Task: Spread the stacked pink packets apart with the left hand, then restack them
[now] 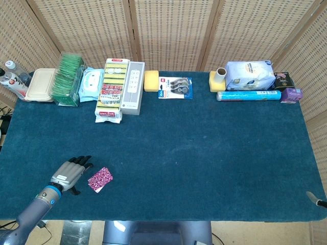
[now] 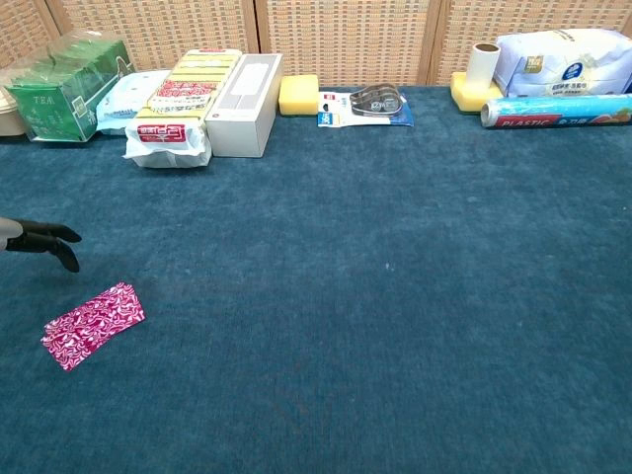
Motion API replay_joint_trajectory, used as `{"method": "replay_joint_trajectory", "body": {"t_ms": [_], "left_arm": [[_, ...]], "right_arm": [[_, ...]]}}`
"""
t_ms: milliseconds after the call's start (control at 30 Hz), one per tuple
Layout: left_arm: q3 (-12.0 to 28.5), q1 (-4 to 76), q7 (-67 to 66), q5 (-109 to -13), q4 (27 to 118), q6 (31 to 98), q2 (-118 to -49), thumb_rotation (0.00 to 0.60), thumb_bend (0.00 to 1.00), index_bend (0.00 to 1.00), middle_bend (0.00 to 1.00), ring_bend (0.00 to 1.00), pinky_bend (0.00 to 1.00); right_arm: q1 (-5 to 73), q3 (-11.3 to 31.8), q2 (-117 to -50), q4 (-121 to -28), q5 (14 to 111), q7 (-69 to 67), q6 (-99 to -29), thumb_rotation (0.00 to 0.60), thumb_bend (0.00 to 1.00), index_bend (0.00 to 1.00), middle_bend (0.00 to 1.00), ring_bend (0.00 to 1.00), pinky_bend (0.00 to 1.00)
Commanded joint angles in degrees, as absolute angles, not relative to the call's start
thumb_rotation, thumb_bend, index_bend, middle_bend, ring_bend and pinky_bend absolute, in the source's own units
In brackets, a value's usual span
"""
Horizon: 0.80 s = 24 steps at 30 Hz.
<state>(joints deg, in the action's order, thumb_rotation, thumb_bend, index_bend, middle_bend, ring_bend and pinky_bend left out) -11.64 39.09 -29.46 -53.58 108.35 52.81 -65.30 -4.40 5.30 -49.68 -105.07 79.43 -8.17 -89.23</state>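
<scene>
Lower left of the frame: packets look thin, light and slippery. Press flat on top, then slide. Left hand is beside them, fingers apart, empty.

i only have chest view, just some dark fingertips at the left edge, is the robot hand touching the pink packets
Observer: No. Head view shows the whole left robot hand resting to the left of the pink packets, with a strip of bare table between them.
Operator: is it holding anything
Observer: Nothing. Its fingers are apart and empty, pointing toward the far side of the table.
Operator: and the right one
Observer: Only a small tip of what looks like the right robot hand shows at the near right corner. That is too little to tell whether it is open or closed.
</scene>
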Motion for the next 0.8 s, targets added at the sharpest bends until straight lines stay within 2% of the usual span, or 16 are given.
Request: {"method": "replay_joint_trajectory", "body": {"t_ms": [33,800], "left_arm": [[-12.7,38.3,-30.0,-54.2,108.3,52.8,-65.3,0.600,0.12,0.16,0.00,0.00,0.11],[-12.7,37.2,-30.1,-54.2,107.1,50.4,-66.6,0.600,0.12,0.16,0.00,0.00,0.11]], "right_arm": [[-4.4,5.3,-49.7,-105.0,79.3,-8.2,-89.2,0.600,0.00,0.08,0.00,0.00,0.00],[-4.3,5.4,-49.5,-105.0,79.2,-8.5,-89.0,0.600,0.00,0.08,0.00,0.00,0.00]]}}
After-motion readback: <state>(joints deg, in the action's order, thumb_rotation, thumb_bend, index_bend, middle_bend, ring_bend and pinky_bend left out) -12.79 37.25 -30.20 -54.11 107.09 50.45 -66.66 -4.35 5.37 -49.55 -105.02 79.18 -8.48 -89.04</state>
